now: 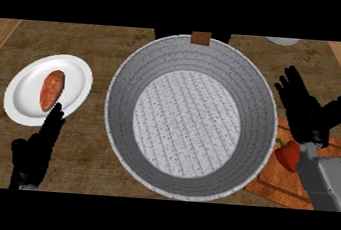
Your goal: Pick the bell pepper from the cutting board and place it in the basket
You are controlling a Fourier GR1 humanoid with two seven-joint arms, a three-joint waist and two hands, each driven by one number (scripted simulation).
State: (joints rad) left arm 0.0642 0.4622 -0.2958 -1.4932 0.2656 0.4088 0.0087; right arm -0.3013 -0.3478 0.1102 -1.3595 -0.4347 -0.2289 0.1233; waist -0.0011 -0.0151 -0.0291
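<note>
A red bell pepper [288, 155] with a green stem lies on the wooden cutting board [275, 187] at the lower right, partly hidden by my right forearm. My right hand [307, 109] is open above the board, fingers spread and pointing away, its wrist just over the pepper. The large grey round basket [188, 116] fills the middle of the counter. My left hand [36, 150] rests open at the lower left, fingers up, its tips overlapping the white plate's edge.
A white plate [34, 100] with an orange-red sausage-shaped food [52, 89] sits at the left. A brown handle or tab [200, 38] shows at the basket's far rim. A pale round object [282, 41] peeks in at the top right.
</note>
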